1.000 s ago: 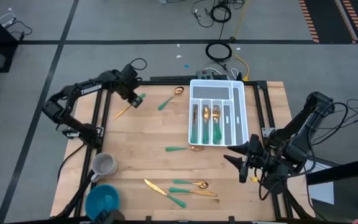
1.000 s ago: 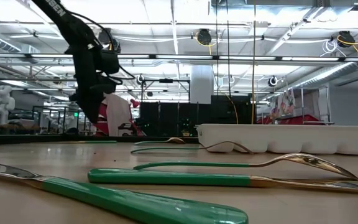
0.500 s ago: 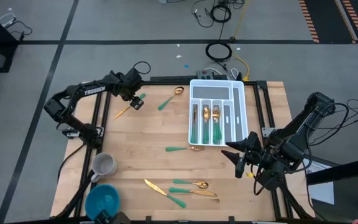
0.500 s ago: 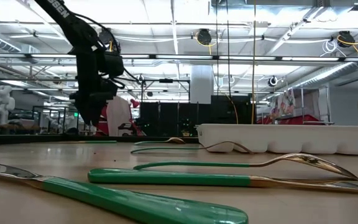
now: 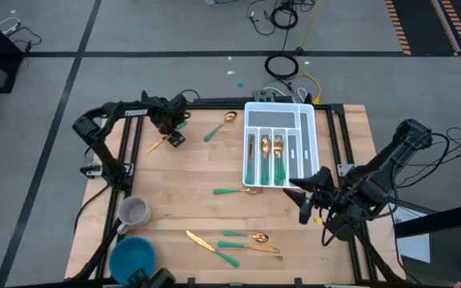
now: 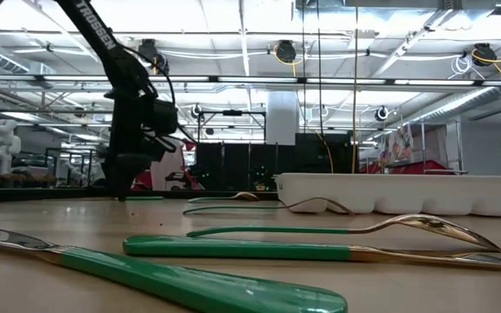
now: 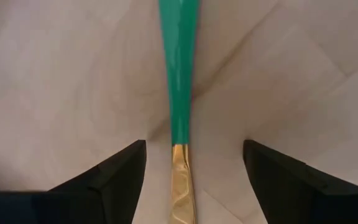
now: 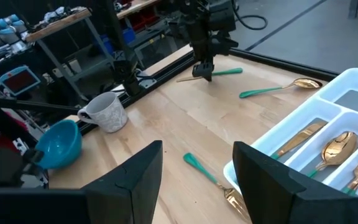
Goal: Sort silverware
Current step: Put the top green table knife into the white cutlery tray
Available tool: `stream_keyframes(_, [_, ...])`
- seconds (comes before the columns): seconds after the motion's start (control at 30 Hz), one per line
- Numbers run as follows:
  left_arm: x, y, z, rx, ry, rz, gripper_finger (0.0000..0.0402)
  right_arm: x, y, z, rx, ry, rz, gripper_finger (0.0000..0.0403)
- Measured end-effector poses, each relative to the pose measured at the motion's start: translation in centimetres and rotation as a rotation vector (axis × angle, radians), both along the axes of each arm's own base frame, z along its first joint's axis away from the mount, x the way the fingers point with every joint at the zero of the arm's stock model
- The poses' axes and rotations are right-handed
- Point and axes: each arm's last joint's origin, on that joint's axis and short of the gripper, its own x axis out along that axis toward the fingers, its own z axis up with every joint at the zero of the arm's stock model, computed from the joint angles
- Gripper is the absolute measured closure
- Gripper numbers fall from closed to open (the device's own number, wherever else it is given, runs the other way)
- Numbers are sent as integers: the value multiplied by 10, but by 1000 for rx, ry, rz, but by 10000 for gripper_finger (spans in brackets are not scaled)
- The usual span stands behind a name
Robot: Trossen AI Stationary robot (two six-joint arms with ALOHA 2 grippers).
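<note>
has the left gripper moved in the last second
Yes. In the high view the left gripper has come down over the knife near the table's far left, jaws open astride it, and now sits slightly nearer the near edge.

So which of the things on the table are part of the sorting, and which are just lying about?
Part of the job:
- knife under the open left gripper
- spoon by the tray's far corner
- piece below the tray
- three pieces at the near edge
- white tray, partly filled

Lying about:
- grey mug
- blue bowl
- right gripper, idle
</note>
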Motion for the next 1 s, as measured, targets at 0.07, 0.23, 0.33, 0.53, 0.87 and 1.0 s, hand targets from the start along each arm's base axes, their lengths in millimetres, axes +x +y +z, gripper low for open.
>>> stream_keyframes(0.07, [1,1,-2,-20,-1,-26,128,1,0,0,6,-6,-4,213])
stream_keyframes(0.23, [1,2,-12,-88,-1,-20,172,3,0,2,23,-23,-10,213])
stream_keyframes(0.33, [0,4,-15,-123,-8,-9,224,4,-1,3,33,-33,-15,213])
stream_keyframes(0.53, [0,4,-15,-138,-18,-3,340,6,-1,4,49,-50,-23,213])
stream_keyframes(0.87, [0,5,-12,-122,-16,41,387,7,-2,4,50,-51,-28,213])
stream_keyframes(1.0, [1,1,-3,-93,-26,36,388,7,-2,4,42,-47,-25,213])
